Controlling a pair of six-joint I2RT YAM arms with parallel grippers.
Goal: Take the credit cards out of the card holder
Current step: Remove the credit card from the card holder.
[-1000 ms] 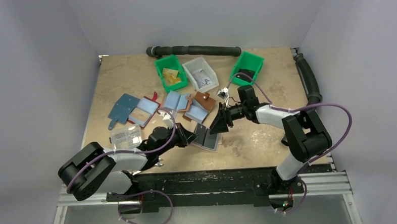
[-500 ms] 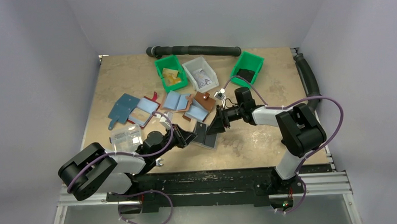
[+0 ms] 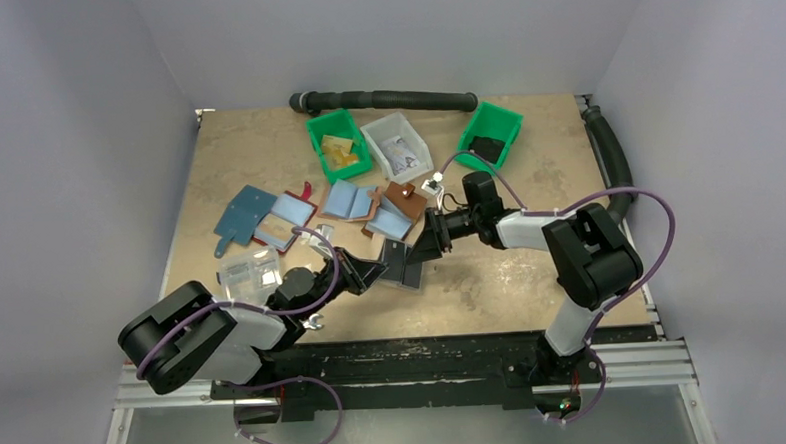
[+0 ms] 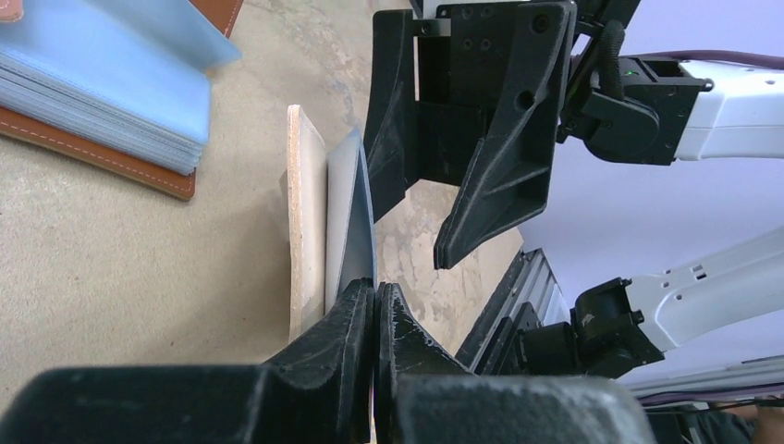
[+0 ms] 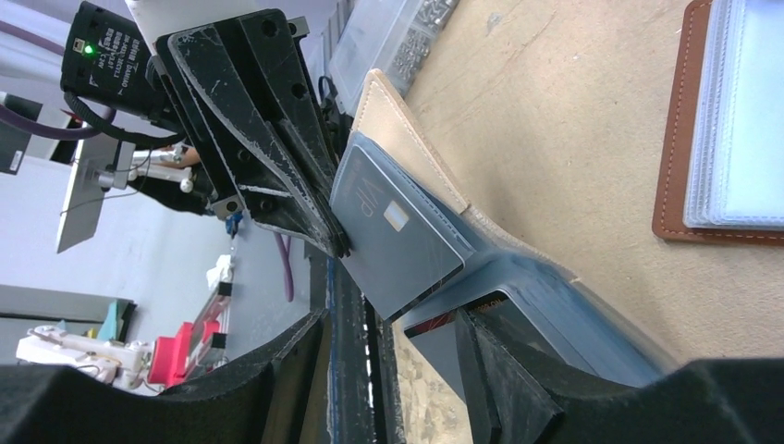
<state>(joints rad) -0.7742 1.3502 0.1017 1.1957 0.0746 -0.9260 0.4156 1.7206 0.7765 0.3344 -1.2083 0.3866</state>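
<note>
Pinching claw: the left claw (image 4: 374, 289) was clamped tight, fingertips together, on the near edge of the grey card (image 4: 351, 217).
Other claw: the right claw (image 5: 393, 338) was spread wide, one finger on each side of the card holder (image 5: 555, 310); whether the fingers pressed on the holder could not be told.
Grey card: marked "VIP" with a small chip, it stuck partway out of the holder's pocket, tilted up off the counter (image 3: 256, 158).
Second card: a darker card with a red strip (image 5: 458, 319) sat in a separate pocket, mostly covered.
Card holder: it was held up above the counter between the two claws, its pale tan flap raised just behind the grey card.
Neighbours: a brown wallet with blue sleeves (image 5: 730, 120) lay near the holder, apart from it; a clear box (image 3: 249, 271) sat beside the left arm.
</note>
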